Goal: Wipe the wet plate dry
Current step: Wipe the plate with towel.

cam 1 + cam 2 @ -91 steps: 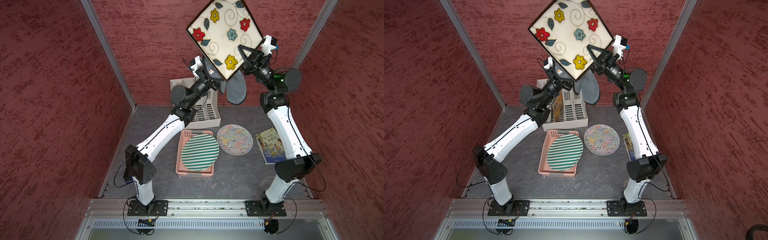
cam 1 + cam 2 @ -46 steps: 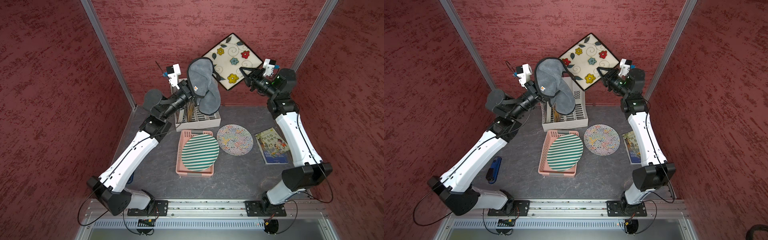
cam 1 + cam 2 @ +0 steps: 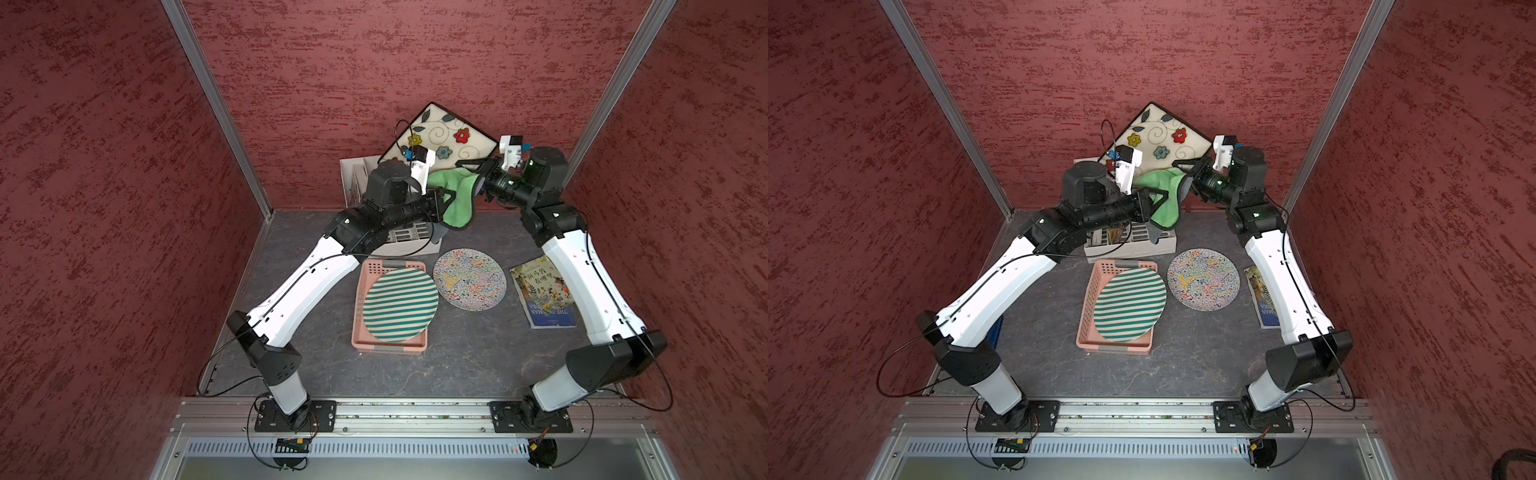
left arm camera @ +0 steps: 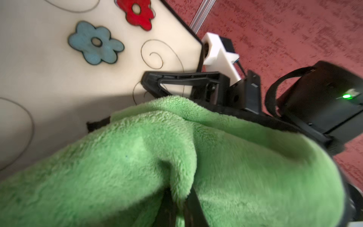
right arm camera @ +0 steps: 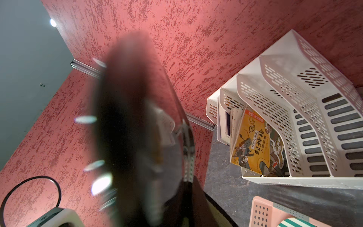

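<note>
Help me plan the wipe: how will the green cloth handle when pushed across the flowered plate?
Probably floppy: the green cloth hangs in folds from the left gripper. Its fluffy pile looks light and may bunch rather than slide on the flowered plate.

2 top cams overhead, facing down, same scene, L wrist close on plate (image 4: 49,68)

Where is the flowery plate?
In both top views, the flowery plate hangs near the back wall, above the white rack, held by the right end effector.

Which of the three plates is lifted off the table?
The square flowered plate, held by the right gripper; the striped plate and squiggly plate lie below.
</note>
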`<state>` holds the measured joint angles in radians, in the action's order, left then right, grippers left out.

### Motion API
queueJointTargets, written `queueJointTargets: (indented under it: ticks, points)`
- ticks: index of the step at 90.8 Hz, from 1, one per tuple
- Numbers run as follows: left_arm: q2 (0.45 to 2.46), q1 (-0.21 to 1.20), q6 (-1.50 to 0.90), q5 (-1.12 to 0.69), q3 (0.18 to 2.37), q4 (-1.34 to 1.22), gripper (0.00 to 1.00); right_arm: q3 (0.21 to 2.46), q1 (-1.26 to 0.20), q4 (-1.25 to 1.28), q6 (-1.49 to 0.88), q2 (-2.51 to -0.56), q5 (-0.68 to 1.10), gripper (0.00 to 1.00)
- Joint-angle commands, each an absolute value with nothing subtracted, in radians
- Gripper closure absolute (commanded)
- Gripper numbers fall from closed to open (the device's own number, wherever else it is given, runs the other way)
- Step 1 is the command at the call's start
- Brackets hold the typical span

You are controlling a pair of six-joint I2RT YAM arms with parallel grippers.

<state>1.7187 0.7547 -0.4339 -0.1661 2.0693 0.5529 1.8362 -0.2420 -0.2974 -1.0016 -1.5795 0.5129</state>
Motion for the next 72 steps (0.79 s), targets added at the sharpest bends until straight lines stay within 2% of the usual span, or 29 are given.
queueJointTargets:
  ticks: [1, 12, 34, 40, 57, 72]
  points:
    - [1.719, 0.759, -0.378, -0.015, 2.107, 0.663, 1.00, 1.897, -0.250, -0.046, -1.059, -1.503, 0.502, 1.00]
    - [1.690, 0.720, -0.441, 0.126, 2.068, 0.704, 1.00, 1.900, -0.250, -0.020, -1.059, -1.495, 0.546, 1.00]
    - [1.634, 0.571, -0.461, 0.140, 2.034, 0.720, 1.00, 1.683, -0.288, 0.052, -0.946, -1.378, 0.741, 1.00]
    - [1.624, 0.538, -0.433, 0.073, 2.031, 0.688, 1.00, 1.625, -0.322, 0.023, -0.888, -1.342, 0.770, 1.00]
    - [1.677, 0.526, -0.322, -0.321, 2.103, 0.650, 1.00, 1.536, -0.413, 0.042, -0.850, -1.315, 0.817, 1.00]
    - [1.726, 0.617, -0.280, -0.368, 2.142, 0.737, 1.00, 1.644, -0.367, 0.051, -0.905, -1.376, 0.697, 1.00]
